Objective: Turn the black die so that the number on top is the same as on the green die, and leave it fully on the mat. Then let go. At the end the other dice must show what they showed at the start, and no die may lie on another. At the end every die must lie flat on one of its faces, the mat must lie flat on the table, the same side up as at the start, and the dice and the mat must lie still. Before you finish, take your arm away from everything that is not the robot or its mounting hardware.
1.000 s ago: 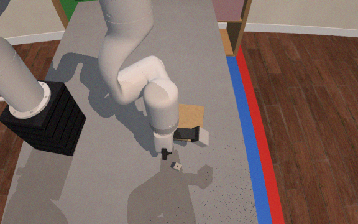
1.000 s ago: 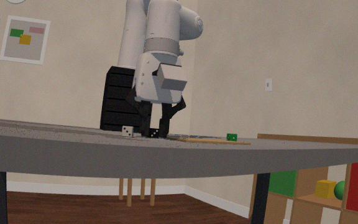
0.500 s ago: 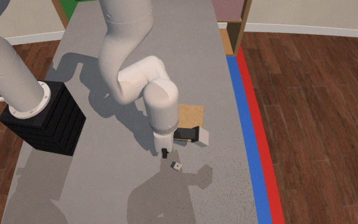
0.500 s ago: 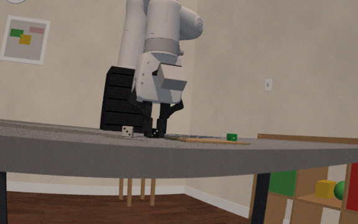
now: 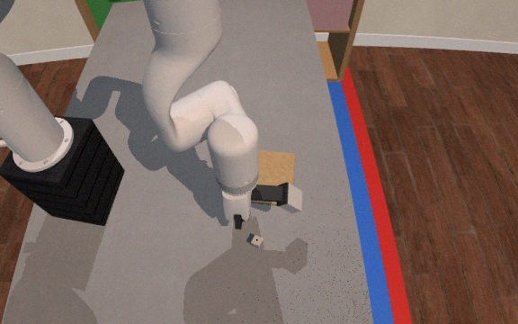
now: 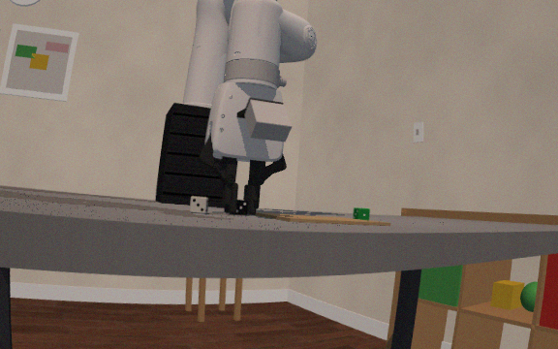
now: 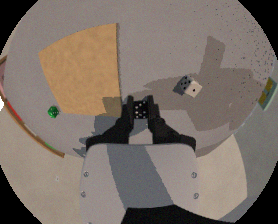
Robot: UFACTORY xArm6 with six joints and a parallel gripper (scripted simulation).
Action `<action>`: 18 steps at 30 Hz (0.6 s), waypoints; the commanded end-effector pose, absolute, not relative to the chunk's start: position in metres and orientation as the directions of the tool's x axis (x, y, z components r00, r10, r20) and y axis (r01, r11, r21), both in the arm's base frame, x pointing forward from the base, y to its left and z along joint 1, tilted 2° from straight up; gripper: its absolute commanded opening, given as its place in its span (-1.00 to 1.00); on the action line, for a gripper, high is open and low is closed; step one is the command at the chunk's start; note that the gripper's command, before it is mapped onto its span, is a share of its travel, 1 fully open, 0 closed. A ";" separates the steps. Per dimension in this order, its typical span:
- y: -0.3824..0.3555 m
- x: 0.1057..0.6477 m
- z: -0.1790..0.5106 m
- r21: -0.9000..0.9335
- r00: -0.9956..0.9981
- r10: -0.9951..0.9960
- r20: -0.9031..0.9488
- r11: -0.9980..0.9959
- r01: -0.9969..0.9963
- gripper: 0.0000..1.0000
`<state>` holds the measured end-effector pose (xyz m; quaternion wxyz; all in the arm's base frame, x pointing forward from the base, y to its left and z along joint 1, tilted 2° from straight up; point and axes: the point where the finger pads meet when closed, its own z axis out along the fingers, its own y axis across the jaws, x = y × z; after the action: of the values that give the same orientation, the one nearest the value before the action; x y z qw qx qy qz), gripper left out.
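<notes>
My gripper point(image 5: 238, 223) point(image 6: 241, 210) point(image 7: 140, 102) points down at the table, its fingers shut on the black die. The black die point(image 6: 242, 206) point(image 7: 140, 110) is at table level beside the mat, with several white pips facing up in the wrist view; I cannot count them surely. The arm hides it in the top view. The tan mat point(image 5: 277, 167) point(image 6: 329, 221) point(image 7: 80, 70) lies flat. The green die point(image 6: 361, 213) point(image 7: 53, 111) rests on the table just off the mat's far side; its top number is too small to read.
A white die point(image 5: 256, 240) point(image 6: 199, 205) point(image 7: 192, 89) sits on the table near the gripper, on the side away from the mat, one pip on its top. The grey table point(image 5: 151, 270) carries the arm's shadows. The black base block point(image 5: 79, 180) stands farther left in the top view.
</notes>
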<state>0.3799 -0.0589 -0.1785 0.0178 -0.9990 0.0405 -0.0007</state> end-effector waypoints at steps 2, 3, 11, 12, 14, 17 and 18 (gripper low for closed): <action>-0.059 0.381 -0.178 -0.035 0.997 -0.081 0.003 -0.996 -0.081 -0.69; -0.059 0.381 -0.178 -0.035 0.997 -0.081 0.003 -0.996 -0.081 -0.69; -0.059 0.381 -0.178 -0.035 0.997 -0.081 0.003 -0.996 -0.081 -0.69; -0.059 0.381 -0.178 -0.035 0.997 -0.081 0.003 -0.996 -0.081 -0.69; -0.059 0.381 -0.176 -0.035 0.997 -0.081 0.003 -0.996 -0.081 -0.69; -0.059 0.381 -0.172 -0.035 0.997 -0.081 0.003 -0.996 -0.081 -0.69; -0.059 0.381 -0.172 -0.035 0.997 -0.081 0.003 -0.996 -0.081 -0.69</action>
<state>0.3795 -0.0590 -0.1760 0.0180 -0.9990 0.0404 -0.0007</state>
